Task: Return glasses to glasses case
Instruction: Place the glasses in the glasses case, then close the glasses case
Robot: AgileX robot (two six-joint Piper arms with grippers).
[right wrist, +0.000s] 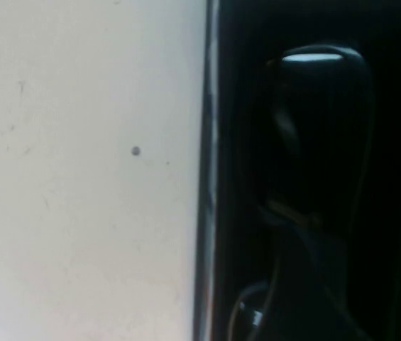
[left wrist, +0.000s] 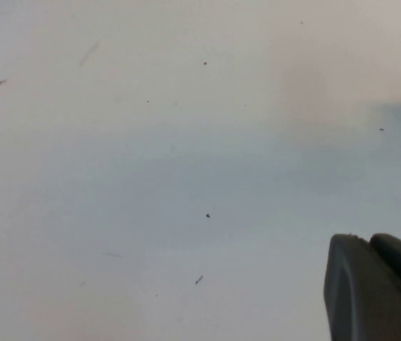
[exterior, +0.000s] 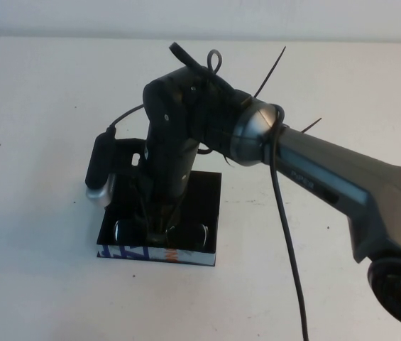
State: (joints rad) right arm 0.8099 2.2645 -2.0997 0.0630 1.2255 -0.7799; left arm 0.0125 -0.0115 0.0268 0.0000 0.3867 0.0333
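The right arm [exterior: 342, 192] reaches in from the right side, and its right gripper [exterior: 159, 231] reaches down into the open case [exterior: 207, 213], hiding only the middle of the glasses [exterior: 194, 233] inside. Whether its fingers are open I cannot tell. The left gripper [left wrist: 377, 288] shows only a dark corner over the table [left wrist: 150, 177].

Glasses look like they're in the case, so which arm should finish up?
Right. Its claw is down inside the glasses case over the glasses; the left claw sees only bare table.

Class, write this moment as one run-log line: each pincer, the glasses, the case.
right pincer: down in glasses case, over glasses | glasses: inside open case | left pincer: parked above bare table | lid: not closed
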